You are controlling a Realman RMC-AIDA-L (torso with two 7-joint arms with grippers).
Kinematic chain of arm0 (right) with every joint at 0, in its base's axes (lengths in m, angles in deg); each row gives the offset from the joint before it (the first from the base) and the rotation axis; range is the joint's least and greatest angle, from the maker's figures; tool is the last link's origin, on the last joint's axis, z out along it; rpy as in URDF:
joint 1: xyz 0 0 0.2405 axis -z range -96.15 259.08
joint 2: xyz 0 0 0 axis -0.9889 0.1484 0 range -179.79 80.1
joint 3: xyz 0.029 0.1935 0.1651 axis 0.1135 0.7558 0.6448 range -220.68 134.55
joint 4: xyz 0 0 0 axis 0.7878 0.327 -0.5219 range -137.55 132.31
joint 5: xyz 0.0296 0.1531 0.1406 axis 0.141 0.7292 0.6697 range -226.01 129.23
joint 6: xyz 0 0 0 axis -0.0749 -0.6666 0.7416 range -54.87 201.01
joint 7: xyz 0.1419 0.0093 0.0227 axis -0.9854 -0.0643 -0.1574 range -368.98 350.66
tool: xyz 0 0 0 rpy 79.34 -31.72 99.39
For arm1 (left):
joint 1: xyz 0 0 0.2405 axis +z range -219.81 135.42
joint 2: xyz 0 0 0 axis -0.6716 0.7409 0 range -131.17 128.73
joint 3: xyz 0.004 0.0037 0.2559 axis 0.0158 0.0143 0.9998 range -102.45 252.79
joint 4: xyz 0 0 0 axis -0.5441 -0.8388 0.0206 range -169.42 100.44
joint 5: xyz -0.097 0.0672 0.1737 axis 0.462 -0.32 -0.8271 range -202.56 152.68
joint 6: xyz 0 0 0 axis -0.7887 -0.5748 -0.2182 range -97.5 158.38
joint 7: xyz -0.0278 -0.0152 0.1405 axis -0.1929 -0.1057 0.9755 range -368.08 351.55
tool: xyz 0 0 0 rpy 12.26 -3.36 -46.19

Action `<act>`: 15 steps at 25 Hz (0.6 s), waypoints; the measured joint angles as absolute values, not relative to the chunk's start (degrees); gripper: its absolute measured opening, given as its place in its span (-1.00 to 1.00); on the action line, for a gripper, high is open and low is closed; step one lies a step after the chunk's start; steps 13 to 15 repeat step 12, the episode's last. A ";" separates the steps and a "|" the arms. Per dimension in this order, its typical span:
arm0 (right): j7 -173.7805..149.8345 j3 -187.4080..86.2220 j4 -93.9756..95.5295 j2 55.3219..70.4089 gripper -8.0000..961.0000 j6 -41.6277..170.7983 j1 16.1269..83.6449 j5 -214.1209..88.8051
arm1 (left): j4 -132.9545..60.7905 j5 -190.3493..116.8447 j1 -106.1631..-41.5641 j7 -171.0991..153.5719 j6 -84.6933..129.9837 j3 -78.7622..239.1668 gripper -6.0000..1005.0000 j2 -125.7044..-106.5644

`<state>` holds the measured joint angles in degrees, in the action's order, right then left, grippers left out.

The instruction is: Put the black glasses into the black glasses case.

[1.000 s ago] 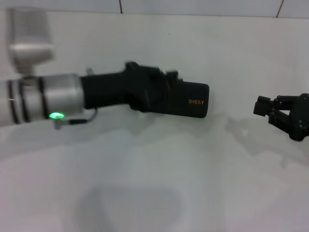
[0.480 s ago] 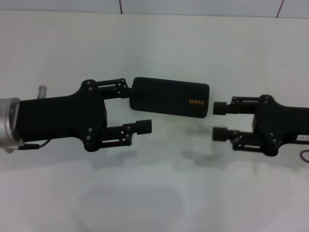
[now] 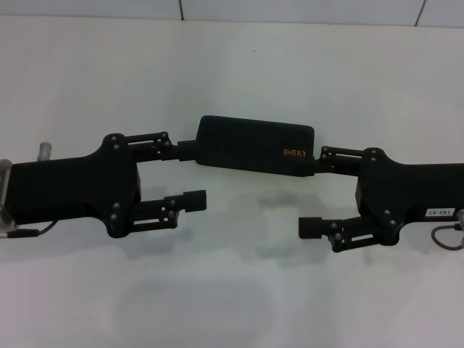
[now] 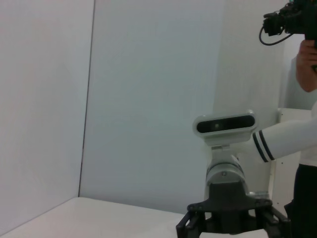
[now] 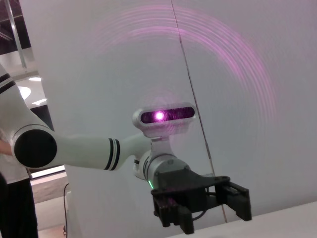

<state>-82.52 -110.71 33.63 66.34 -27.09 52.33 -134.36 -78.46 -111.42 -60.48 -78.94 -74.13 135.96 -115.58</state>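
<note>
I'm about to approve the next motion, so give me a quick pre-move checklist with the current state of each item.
1. black glasses case shut, lid lettering up: ok.
2. Glasses located: not ok, none visible in any view.
3. left claw open, its far finger high above the table, only overlapping the case's left end in view, its near finger in front and apart: ok.
4. right claw open, far finger high above the table, only overlapping the case's right end by the lettering in view: ok.
5. Actual finger contact with the case: none.
6. table in front of the case free of obstacles: ok.

White table (image 3: pixel 239 290), pale wall (image 4: pixel 148 99) behind.
</note>
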 joint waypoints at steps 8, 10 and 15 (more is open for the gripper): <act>-82.41 -110.74 33.76 66.34 0.84 -28.11 52.78 -133.76 | -78.16 -113.55 -60.23 -78.94 -74.33 135.28 0.33 -115.73; -82.40 -110.74 33.76 66.34 0.84 -28.23 52.90 -133.70 | -77.68 -113.77 -60.10 -78.94 -74.20 135.28 0.33 -115.78; -82.40 -110.74 33.69 66.34 0.84 -28.26 52.92 -133.68 | -77.43 -113.79 -60.04 -78.93 -74.13 135.28 0.33 -115.81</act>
